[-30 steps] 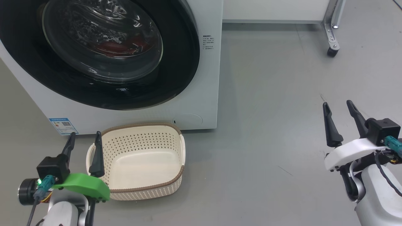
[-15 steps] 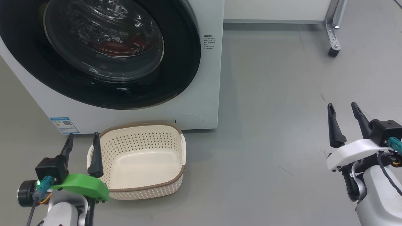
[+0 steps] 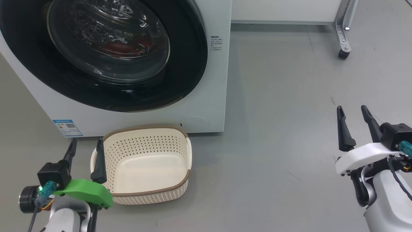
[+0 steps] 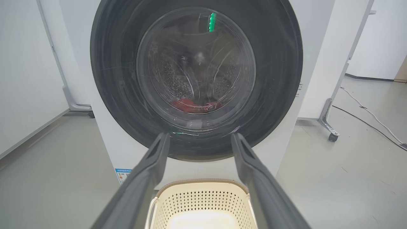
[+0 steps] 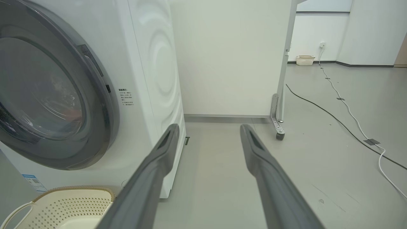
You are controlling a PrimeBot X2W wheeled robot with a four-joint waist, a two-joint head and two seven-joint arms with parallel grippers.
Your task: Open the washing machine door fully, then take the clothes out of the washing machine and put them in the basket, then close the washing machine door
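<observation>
Washing machine door (image 3: 106, 54) seen shut on washing machine (image 3: 212, 96); red clothes (image 3: 125, 46) glimpsed behind glass. Basket (image 3: 145, 128) set on floor (image 3: 273, 135), touching machine front below door. Left gripper (image 3: 87, 140) held beside basket's left handle, fingers spread wide, nothing gripped. Right gripper (image 3: 351, 108) held well apart at right, spread wide, nothing gripped.

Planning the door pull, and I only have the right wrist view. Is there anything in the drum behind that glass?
Observer: Yes. Red clothes lie low in the drum, behind the glass of the washing machine door.
Operator: Anything already unloaded?
Observer: No; the basket is empty, on the floor before the washing machine.
Operator: And my other arm?
Observer: The left gripper is open and empty, by the basket's left side.
</observation>
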